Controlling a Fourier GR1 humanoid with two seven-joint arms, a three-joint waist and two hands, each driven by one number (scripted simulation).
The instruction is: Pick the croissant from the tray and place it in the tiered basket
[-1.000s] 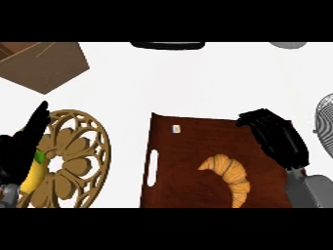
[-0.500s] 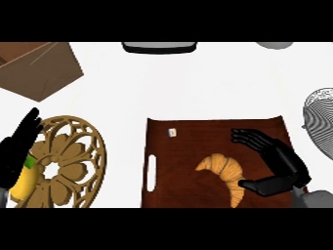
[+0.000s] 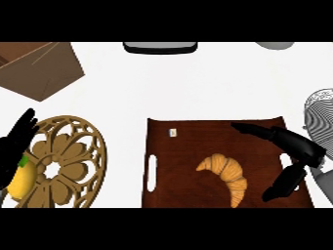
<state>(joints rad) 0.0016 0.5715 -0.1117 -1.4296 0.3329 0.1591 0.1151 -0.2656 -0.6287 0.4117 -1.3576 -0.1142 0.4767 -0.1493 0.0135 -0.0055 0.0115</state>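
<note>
The croissant [image 3: 225, 176] lies on the brown tray [image 3: 190, 139], in its lower right part. Its long axis runs from the upper left to the lower right of the head view. One pointed tip points left toward the tray's slotted handle, and the blunter tip points down toward the robot. The inner curve faces the lower left.

The right hand [image 3: 299, 150] is over the tray's right side, open. Its fingers [image 3: 250, 129] stretch leftward above the croissant and its thumb points down beside it; neither touches the pastry.

The left hand [image 3: 7, 146] rests at the left edge, open with fingers straight, against the golden tiered basket [image 3: 72, 163], which holds a yellow fruit [image 3: 21, 179]. A cardboard box [image 3: 35, 68] sits on the white table [image 3: 197, 83], and a striped round object [image 3: 332, 117] is at the right.
</note>
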